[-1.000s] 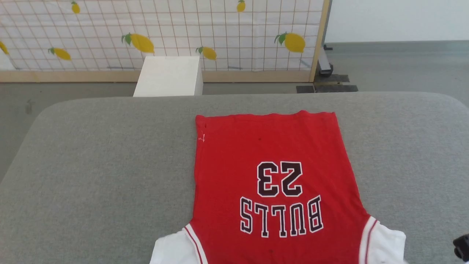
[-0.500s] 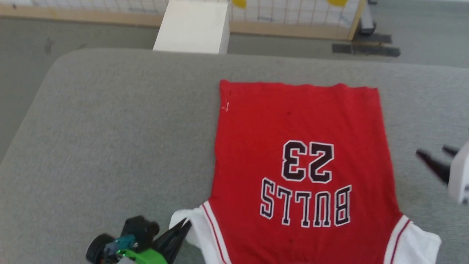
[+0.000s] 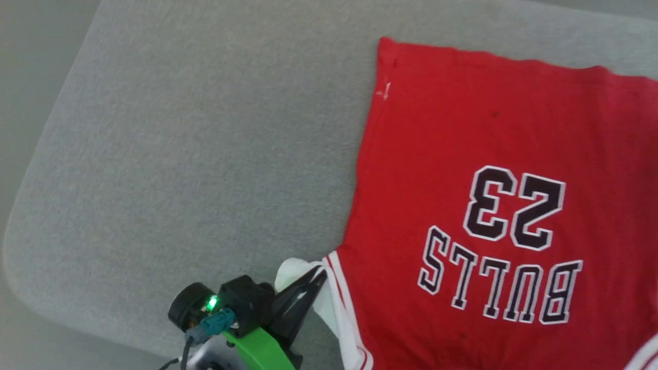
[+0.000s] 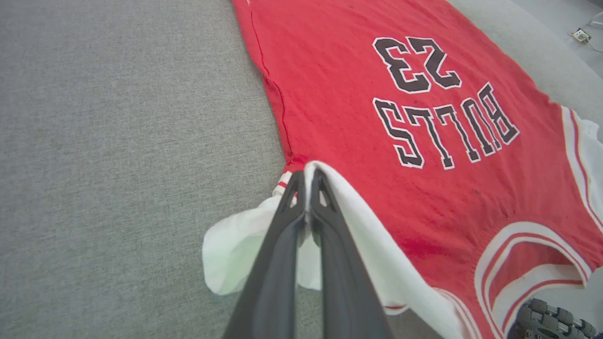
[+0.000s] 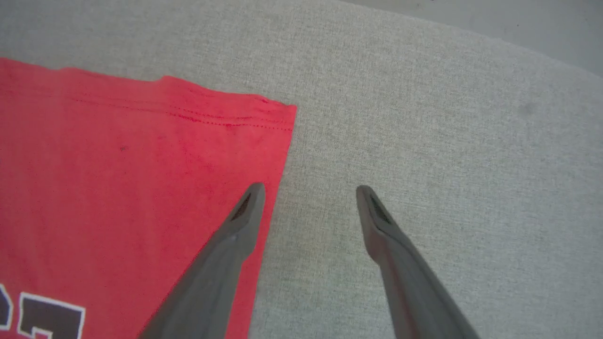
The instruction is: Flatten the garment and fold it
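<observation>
Dark left gripper (image 4: 306,178), nearest the robot: fingers pressed together and clamped on the near-left sleeve (image 4: 235,245), close to the striped trim where the sleeve joins the body.

- Sleeve, white: bunched and doubled on itself, one flap draped over the fingers. Not flat.
- Neckline (image 4: 523,249), red-and-white banded: at the near edge and smooth where it shows.
- Opposite sleeve (image 4: 586,141), white: only its margin shows, so how it lies cannot be judged.
- Garment (image 3: 462,133), a red jersey-style T-shirt: spread on the grey fabric-covered worktop (image 3: 180,154). The collar end is toward the robot and the hem is away.
- Lettering "BULLS 23" (image 3: 514,205), black with white outline: face up and upside down from the robot's side. The cloth around it lies smooth, with no large crease.
- Hem (image 5: 212,115), farthest part: single layer, near-straight with a slight ripple, resting on the worktop.
- Right gripper (image 5: 308,188): fingers wide apart, nothing between them. It straddles the garment's side edge just short of the far hem corner, with one finger over red cloth and the other over bare worktop. Contact with either cannot be told.

Status, as judged:
- Flattening is largely complete for the body.
- The pinched sleeve is outstanding and needs drawing outward and laying down.
- Folding is not begun. No panel is turned over another, and both side edges and the hem are single and exposed.
</observation>
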Available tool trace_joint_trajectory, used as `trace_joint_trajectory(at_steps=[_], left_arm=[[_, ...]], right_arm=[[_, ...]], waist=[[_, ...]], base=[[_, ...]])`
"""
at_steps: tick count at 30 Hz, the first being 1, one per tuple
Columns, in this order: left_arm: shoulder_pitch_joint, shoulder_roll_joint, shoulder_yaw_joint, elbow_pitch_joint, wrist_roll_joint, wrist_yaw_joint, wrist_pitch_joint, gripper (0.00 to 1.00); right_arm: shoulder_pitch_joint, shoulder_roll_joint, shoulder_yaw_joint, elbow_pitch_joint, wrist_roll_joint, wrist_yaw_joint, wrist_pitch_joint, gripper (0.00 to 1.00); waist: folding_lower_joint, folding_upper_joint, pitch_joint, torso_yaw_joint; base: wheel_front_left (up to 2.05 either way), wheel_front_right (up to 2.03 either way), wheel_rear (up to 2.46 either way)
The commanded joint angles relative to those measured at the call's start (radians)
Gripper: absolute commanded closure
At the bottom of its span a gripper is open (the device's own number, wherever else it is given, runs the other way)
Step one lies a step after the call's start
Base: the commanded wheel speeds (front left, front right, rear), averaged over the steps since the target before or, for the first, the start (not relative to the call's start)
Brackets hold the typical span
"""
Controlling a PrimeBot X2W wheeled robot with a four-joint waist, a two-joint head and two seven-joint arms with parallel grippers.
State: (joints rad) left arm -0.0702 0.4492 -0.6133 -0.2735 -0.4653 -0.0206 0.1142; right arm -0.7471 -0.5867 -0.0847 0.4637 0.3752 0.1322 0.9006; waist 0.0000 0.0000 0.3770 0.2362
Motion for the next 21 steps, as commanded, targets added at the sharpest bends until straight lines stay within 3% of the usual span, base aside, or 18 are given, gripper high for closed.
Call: trace_joint_trajectory(at_steps=[1, 11, 12, 13, 21], left_arm=[[-0.024, -0.01, -0.005, -0.01, 0.011, 0.005, -0.001, 1.0], [-0.038, -0.046, -0.032, -0.007, 0.019, 0.011, -0.02, 1.0], [-0.04, -0.047, -0.032, -0.002, 0.018, 0.012, -0.023, 1.0], [-0.04, -0.048, -0.032, 0.003, 0.017, 0.012, -0.024, 1.0], [-0.024, -0.04, -0.013, 0.056, -0.011, 0.016, -0.043, 1.0]], right_arm=[[-0.03, 0.0, -0.009, 0.025, -0.017, -0.002, 0.002, 0.0], [-0.051, -0.022, 0.026, 0.132, -0.092, -0.002, 0.025, 0.0], [-0.039, -0.023, 0.033, 0.138, -0.087, -0.002, 0.026, 0.41], [-0.03, -0.023, 0.037, 0.142, -0.083, -0.002, 0.026, 1.0], [0.047, -0.035, 0.078, 0.157, -0.064, -0.002, -0.02, 1.0]], waist=[[0.0, 0.0, 0.113, 0.111], [0.0, 0.0, 0.143, 0.137], [0.0, 0.0, 0.14, 0.135], [0.0, 0.0, 0.135, 0.133], [0.0, 0.0, 0.047, 0.076]], base=[[0.0, 0.0, 0.0], [0.0, 0.0, 0.0], [0.0, 0.0, 0.0], [0.0, 0.0, 0.0], [0.0, 0.0, 0.0]])
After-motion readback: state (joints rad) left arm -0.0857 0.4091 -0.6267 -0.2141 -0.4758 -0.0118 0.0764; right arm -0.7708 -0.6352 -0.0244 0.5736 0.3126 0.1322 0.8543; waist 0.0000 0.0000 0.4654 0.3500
